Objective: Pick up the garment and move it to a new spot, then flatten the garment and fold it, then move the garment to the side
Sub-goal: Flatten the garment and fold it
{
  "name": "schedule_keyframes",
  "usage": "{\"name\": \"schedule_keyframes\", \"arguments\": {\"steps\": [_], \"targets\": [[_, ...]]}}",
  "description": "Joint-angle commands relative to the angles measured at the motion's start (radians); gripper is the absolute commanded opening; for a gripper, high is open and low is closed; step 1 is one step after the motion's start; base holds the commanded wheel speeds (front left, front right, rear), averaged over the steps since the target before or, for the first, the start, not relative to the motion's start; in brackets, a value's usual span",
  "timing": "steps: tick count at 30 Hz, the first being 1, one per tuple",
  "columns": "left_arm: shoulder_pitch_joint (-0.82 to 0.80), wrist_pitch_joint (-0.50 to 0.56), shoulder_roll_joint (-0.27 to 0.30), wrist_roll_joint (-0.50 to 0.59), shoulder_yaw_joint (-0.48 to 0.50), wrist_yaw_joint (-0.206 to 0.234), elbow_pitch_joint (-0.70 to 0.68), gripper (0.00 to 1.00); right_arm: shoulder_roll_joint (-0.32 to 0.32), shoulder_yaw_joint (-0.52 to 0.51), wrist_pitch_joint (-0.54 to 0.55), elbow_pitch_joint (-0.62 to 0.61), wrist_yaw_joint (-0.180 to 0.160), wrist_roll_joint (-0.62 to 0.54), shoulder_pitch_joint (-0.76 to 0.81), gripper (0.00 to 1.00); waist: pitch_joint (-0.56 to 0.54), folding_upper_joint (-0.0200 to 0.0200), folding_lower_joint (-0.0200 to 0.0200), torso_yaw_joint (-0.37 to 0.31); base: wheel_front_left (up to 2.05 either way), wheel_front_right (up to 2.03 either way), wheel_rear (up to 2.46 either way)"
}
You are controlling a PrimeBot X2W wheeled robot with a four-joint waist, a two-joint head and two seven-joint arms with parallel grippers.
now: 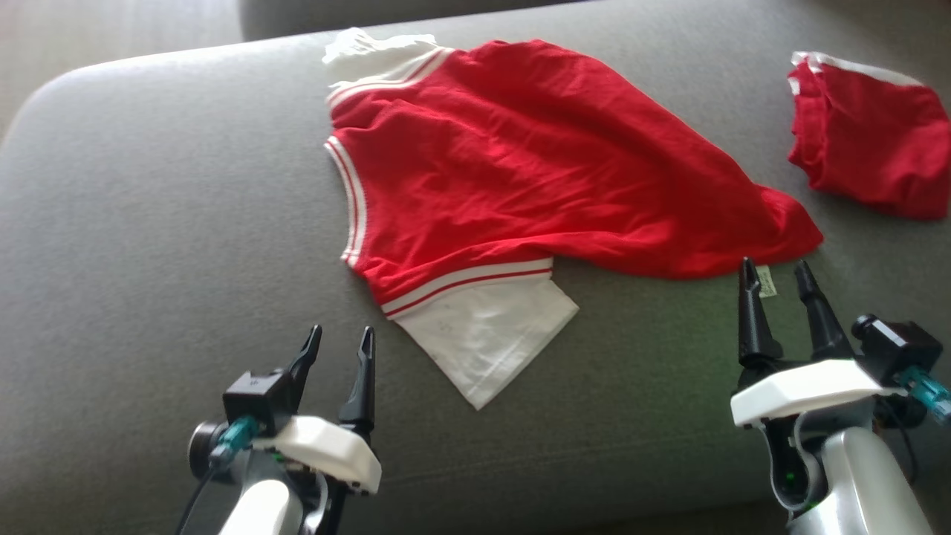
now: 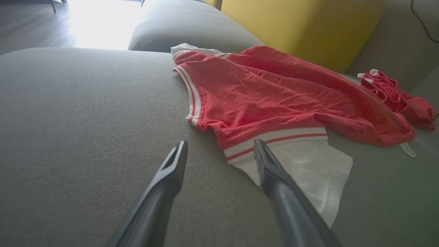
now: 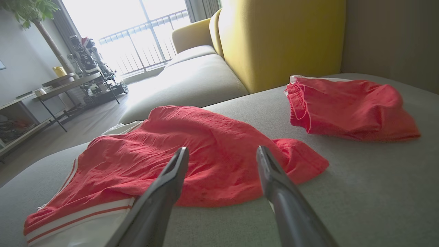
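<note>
a: where's the shirt (image 1: 520,171)?
b: rumpled on the cushion (image 1: 148,223) — white sleeve (image 1: 483,334) nearest the left fingers (image 1: 362,371), hem corner (image 1: 787,230) just beyond the right fingers (image 1: 750,312). both pairs parted, holding nothing, likely poised for sleeve and hem.
a: what do the wrists add?
b: right wrist shows a yellow backrest (image 3: 281,37) behind the shirt; head view gives both pairs together.

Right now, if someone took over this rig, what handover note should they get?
Left gripper: open, empty, just short of the red shirt with white striped-trim sleeves.
Right gripper: open, empty, by the shirt's hem corner.
The shirt lies spread but wrinkled on the grey sofa cushion, unfolded.
A second red garment sits bunched at the far right.
Whether the first move is done can't be told.
Remaining: flatten, fold, set aside.
</note>
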Motion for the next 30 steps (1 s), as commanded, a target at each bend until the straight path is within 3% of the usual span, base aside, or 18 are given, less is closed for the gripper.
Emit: {"name": "schedule_keyframes", "arguments": {"steps": [1,12,20,21,22,23,30], "targets": [[-0.078,-0.005,0.005,0.006,0.026,-0.004,0.008,1.0,-0.005,0.035,-0.012,-0.048,0.0,-0.002,-0.034,1.0,0.022,0.0,0.0,-0.028,0.0,0.0,0.0],[-0.259,0.04,0.009,-0.011,0.03,0.026,0.267,1.0,-0.005,0.044,-0.012,-0.074,0.0,0.018,-0.044,1.0,0.079,0.0,0.0,-0.103,0.0,0.0,0.0],[-0.335,0.03,0.008,-0.059,0.038,-0.028,0.38,1.0,-0.005,0.044,-0.012,-0.077,0.0,0.031,-0.049,1.0,0.099,0.0,0.0,-0.119,0.0,0.0,0.0],[-0.342,0.03,0.008,-0.066,0.039,-0.036,0.392,0.68,-0.005,0.045,-0.012,-0.077,0.0,0.032,-0.049,1.0,0.1,0.0,0.0,-0.12,0.0,0.0,0.0],[-0.349,0.027,0.008,-0.073,0.04,-0.044,0.4,0.11,-0.005,0.045,-0.012,-0.077,0.0,0.033,-0.05,1.0,0.1,0.0,0.0,-0.121,0.0,0.0,0.0],[-0.355,0.024,0.008,-0.079,0.04,-0.051,0.407,0.0,-0.005,0.045,-0.012,-0.078,0.0,0.033,-0.052,1.0,0.101,0.0,0.0,-0.121,0.0,0.0,0.0],[-0.386,0.006,0.033,-0.082,0.05,-0.058,0.427,0.0,-0.005,0.042,-0.012,-0.077,0.0,0.037,-0.054,1.0,0.093,0.0,0.0,-0.107,0.0,0.0,0.0]]}}
